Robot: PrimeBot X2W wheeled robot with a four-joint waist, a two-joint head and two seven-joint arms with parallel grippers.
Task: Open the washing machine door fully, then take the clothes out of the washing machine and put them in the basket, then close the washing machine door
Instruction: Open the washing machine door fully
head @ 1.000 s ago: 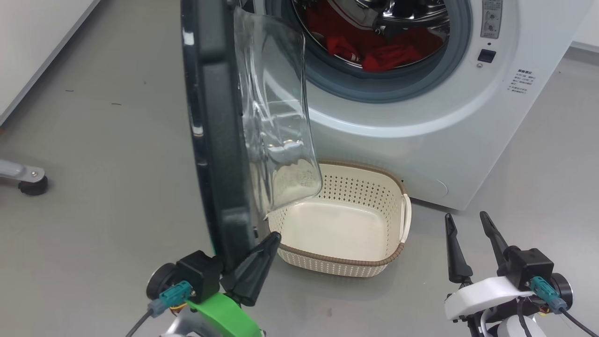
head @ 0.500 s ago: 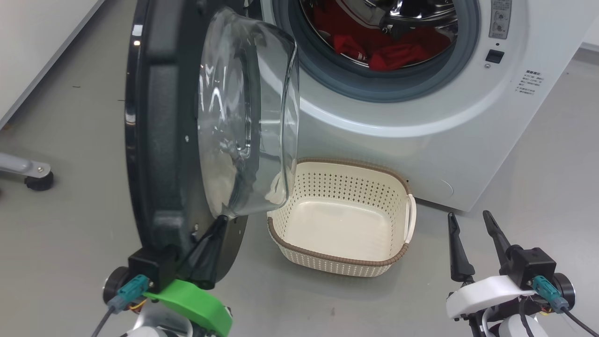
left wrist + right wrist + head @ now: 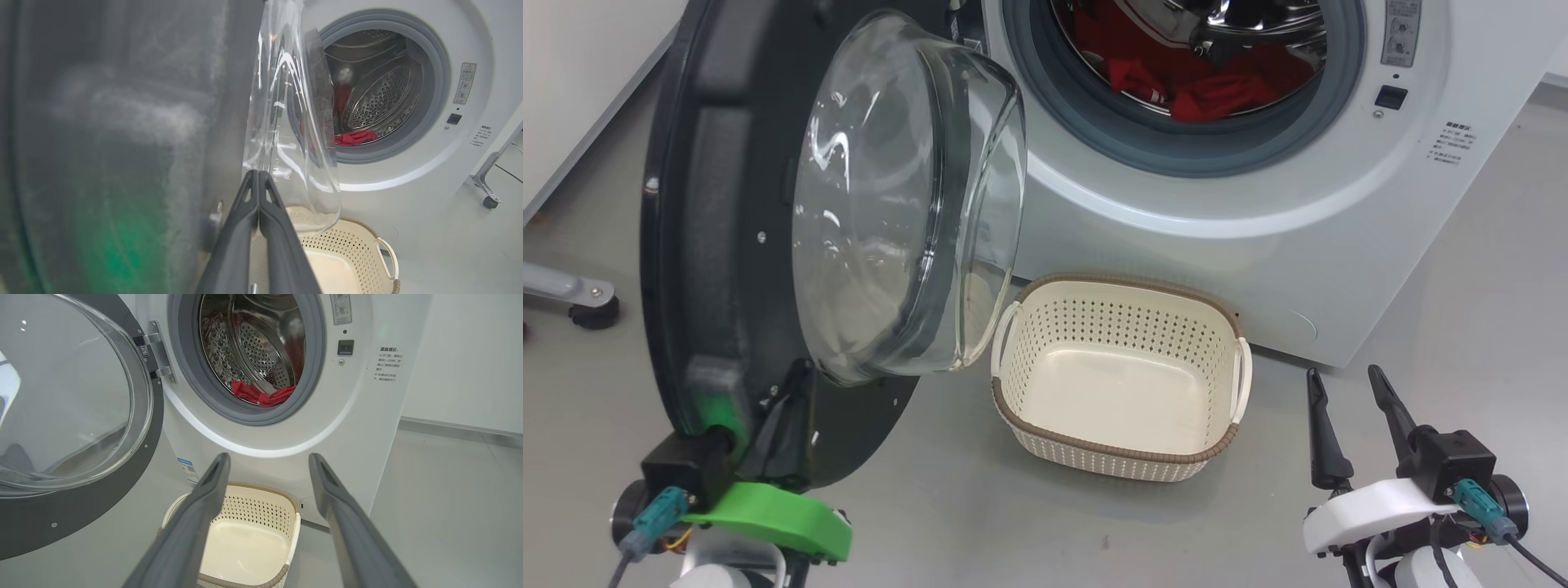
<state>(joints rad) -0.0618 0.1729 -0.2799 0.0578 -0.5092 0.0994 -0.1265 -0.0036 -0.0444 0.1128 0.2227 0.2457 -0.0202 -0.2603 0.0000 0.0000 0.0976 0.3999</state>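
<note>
Black and shiny, the washing machine door (image 3: 711, 245) had swung much wider than a second before. Back then we saw it almost edge-on. Now its inside face and its clear glass bowl (image 3: 882, 204) looked at us, out at nine o'clock from the round hole.

Our left claw (image 3: 258, 174) sat at seven o'clock in the head view. Its two fingers were pressed together with nothing between them, and they leaned on the inside of the door, low down. We think it was pushing the door, not holding it. Our right claw (image 3: 1343, 376) waited at five o'clock, fingers wide apart and empty.

The red clothes (image 3: 1217, 86) lay in the drum of the washing machine (image 3: 1258, 245), at twelve o'clock. The basket (image 3: 1111, 453) stood empty on the floor, just in front of the machine at six o'clock from the hole. The glass bowl no longer hung over it.

So we judged the door job was nearly done and the way to the clothes was free.
</note>
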